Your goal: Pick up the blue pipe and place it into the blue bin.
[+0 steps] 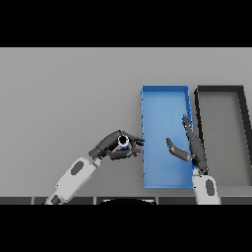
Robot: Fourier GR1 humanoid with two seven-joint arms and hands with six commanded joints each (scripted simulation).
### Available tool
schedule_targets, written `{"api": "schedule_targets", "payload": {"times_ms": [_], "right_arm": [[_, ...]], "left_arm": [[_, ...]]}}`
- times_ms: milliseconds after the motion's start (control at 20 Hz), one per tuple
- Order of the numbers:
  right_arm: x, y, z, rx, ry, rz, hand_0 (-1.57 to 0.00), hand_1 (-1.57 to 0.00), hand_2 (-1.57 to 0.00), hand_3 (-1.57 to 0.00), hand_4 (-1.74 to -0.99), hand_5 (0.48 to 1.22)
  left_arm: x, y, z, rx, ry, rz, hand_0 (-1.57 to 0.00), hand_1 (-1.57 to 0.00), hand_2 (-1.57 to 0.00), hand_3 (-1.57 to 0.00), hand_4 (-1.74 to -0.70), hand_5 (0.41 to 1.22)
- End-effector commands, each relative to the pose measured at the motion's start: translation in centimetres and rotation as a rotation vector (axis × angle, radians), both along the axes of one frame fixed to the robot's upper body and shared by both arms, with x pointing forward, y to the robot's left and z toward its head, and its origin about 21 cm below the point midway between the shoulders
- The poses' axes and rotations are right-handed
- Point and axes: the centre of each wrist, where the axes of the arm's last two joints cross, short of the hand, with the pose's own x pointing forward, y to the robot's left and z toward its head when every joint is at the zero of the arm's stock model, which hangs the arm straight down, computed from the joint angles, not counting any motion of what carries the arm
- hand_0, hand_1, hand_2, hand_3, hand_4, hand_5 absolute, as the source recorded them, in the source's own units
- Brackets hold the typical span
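Presently the blue pipe (123,142) is grasped by the curled left hand (114,146) just beside the blue bin (165,93); the right hand (193,145) is held open above the bin.

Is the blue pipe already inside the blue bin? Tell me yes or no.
No. The blue pipe is held in the left hand, just outside the left wall of the blue bin.

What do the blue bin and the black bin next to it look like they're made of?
Blue bin: probably plastic, going by its even matte colour and thin, straight walls. Black bin: likely the same, with dark matte walls and a grey floor. Neither shows any shine or texture to confirm it.
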Motion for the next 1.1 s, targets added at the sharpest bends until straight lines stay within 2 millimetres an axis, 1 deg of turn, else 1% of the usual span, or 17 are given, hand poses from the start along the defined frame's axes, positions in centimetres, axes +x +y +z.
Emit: {"api": "schedule_targets", "payload": {"times_ms": [0,50,100,200,350,400,450,550,600,700,750,800,850,900,1000,1050], "right_arm": [[0.2,0.1,0.0,0.008,-0.004,0.001,0.0,0.0,0.0,0.0,-1.215,0.639],[-0.1,0.0,-0.2,0.001,-0.006,0.003,0.0,0.0,0.0,0.0,-1.208,0.64],[0.0,-0.2,-0.1,0.002,-0.009,0.003,0.0,0.0,0.0,0.0,-1.195,0.635],[0.0,0.2,-0.2,0.005,-0.012,0.005,0.0,0.0,0.0,0.0,-1.186,0.629],[-0.1,0.2,0.0,0.001,-0.022,0.002,0.0,0.0,0.0,0.0,-1.174,0.629],[-0.2,0.1,0.0,0.0,-0.023,0.001,0.0,0.0,0.0,0.0,-1.178,0.629],[-0.4,0.2,-0.1,-0.006,-0.018,0.006,0.0,0.0,0.0,0.0,-1.186,0.629],[-0.3,0.0,0.2,-0.004,-0.025,0.001,0.0,0.0,0.0,0.0,-1.209,0.623],[-0.4,0.3,0.3,0.004,-0.029,0.004,0.0,0.0,0.0,0.0,-1.207,0.619],[-0.4,-0.1,0.5,0.028,-0.046,0.021,0.0,0.0,0.0,0.0,-1.191,0.619],[-0.3,-0.2,1.6,0.055,-0.076,0.056,0.0,0.0,0.0,0.0,-1.195,0.61],[0.0,-0.2,2.3,0.109,-0.075,0.108,0.0,0.0,0.0,0.0,-1.197,0.604],[-0.1,-0.6,3.3,0.132,-0.082,0.162,0.0,0.0,0.0,0.0,-1.199,0.593],[0.0,-0.9,4.4,0.138,-0.07,0.205,0.0,0.0,0.0,0.0,-1.203,0.573],[0.6,-0.8,6.9,0.12,-0.067,0.321,0.0,0.0,0.0,0.0,-1.232,0.55],[0.7,-0.4,7.8,0.098,-0.066,0.379,0.0,0.0,0.0,0.0,-1.25,0.532]], "left_arm": [[-0.2,0.0,0.6,0.009,-0.001,-0.01,-1.56,-1.56,-1.56,-1.45,-1.72,1.216],[0.1,-0.2,1.1,0.02,0.0,-0.012,-1.56,-1.56,-1.56,-1.45,-1.73,1.217],[0.1,-0.4,1.2,0.027,-0.002,-0.02,-1.56,-1.56,-1.56,-1.44,-1.73,1.218],[-0.1,-0.3,1.3,0.035,0.001,-0.033,-1.57,-1.57,-1.57,-1.44,-1.73,1.219],[-0.3,-0.8,1.1,0.048,0.022,-0.041,-1.57,-1.57,-1.57,-1.44,-1.73,1.219],[-0.2,-0.5,1.4,0.048,0.015,-0.034,-1.57,-1.57,-1.57,-1.44,-1.73,1.219],[-0.2,-0.7,1.3,0.049,0.013,-0.036,-1.57,-1.57,-1.57,-1.44,-1.73,1.219],[-0.4,-0.6,1.0,0.049,0.012,-0.031,-1.57,-1.57,-1.57,-1.44,-1.73,1.22],[-0.4,-0.4,1.1,0.059,0.014,-0.023,-1.57,-1.57,-1.57,-1.44,-1.73,1.22],[-0.2,-0.3,1.0,0.058,0.014,-0.02,-1.57,-1.57,-1.57,-1.44,-1.73,1.22],[-0.2,-0.2,0.9,0.053,0.013,-0.025,-1.57,-1.57,-1.57,-1.44,-1.73,1.221],[0.1,-0.4,1.0,0.057,0.018,-0.026,-1.57,-1.57,-1.57,-1.44,-1.73,1.221],[-0.2,-0.5,0.7,0.059,0.019,-0.034,-1.57,-1.57,-1.57,-1.44,-1.73,1.221],[-0.2,-0.4,0.6,0.053,0.012,-0.034,-1.57,-1.57,-1.57,-1.44,-1.73,1.221],[-0.1,-0.3,0.5,0.06,0.011,-0.033,-1.57,-1.57,-1.57,-1.44,-1.73,1.221],[-0.3,-0.4,0.7,0.06,0.009,-0.039,-1.57,-1.57,-1.57,-1.44,-1.73,1.221]]}}
